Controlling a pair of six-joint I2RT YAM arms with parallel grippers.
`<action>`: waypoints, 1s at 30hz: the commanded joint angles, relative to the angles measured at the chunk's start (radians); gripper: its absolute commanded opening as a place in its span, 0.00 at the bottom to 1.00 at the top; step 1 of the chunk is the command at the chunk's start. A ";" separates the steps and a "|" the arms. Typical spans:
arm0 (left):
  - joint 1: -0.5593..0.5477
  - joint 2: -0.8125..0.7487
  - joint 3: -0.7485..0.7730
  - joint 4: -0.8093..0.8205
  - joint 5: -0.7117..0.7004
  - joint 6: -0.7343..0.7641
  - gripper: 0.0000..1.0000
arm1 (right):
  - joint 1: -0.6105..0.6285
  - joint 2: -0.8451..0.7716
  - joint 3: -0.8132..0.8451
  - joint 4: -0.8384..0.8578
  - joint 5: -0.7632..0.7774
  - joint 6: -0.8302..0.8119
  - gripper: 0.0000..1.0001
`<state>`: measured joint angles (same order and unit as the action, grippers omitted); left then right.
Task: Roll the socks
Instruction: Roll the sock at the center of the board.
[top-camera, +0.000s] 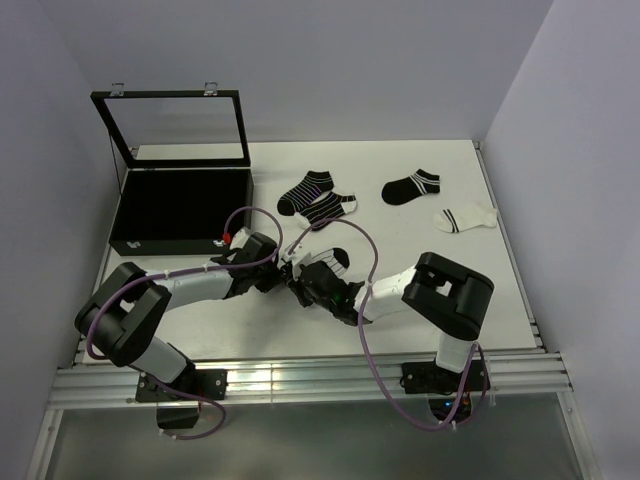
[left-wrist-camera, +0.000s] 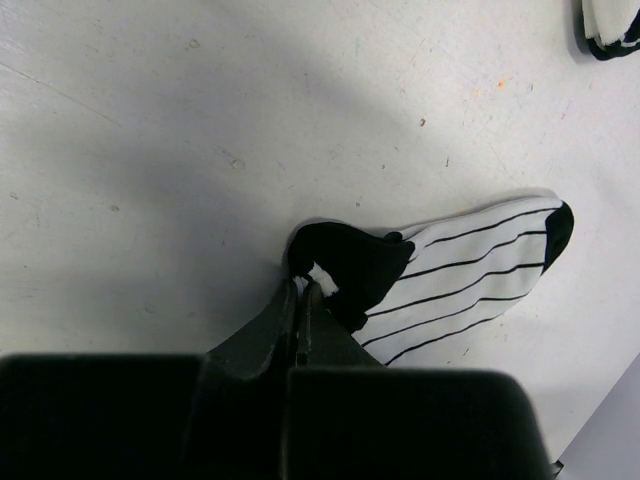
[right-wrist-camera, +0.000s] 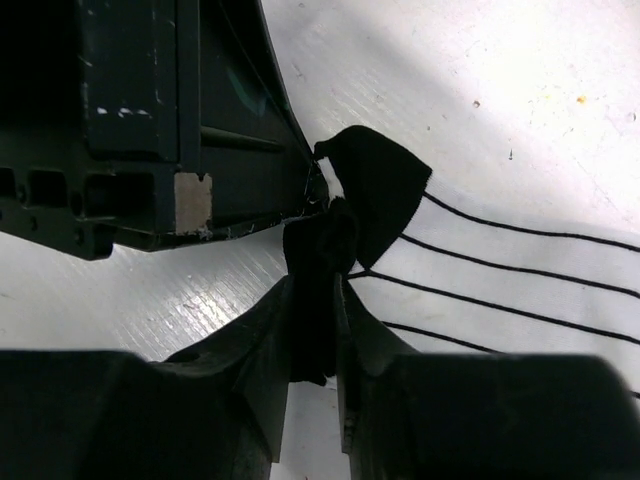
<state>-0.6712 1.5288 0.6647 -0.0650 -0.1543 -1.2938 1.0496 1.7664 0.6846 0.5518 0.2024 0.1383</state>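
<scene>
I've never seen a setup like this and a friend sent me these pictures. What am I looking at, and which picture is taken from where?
These are two robot arms bolted to a table, each ending in a two-finger gripper. The wide picture looks down from above and behind them. The two close-ups come from cameras on the wrists. Between the arms lies a white striped sock with a black end. The left gripper is shut on the edge of that black end, and the right gripper pinches the black fabric too. Farther back lie four more: a dark pinstriped sock overlapping a second pinstriped sock, a black sock and a white sock. At the left stands a black case, lid up.
</scene>
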 joint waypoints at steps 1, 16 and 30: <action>-0.001 0.025 -0.005 -0.076 -0.007 0.028 0.00 | 0.004 0.007 0.016 -0.012 0.017 0.021 0.24; -0.001 -0.151 -0.151 0.056 -0.054 -0.064 0.18 | -0.207 -0.021 -0.036 0.017 -0.430 0.265 0.00; -0.001 -0.242 -0.301 0.319 -0.053 -0.062 0.63 | -0.359 0.132 0.053 0.000 -0.765 0.443 0.00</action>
<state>-0.6708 1.2827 0.3885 0.1623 -0.1921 -1.3655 0.7151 1.8515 0.7204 0.5747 -0.4644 0.5285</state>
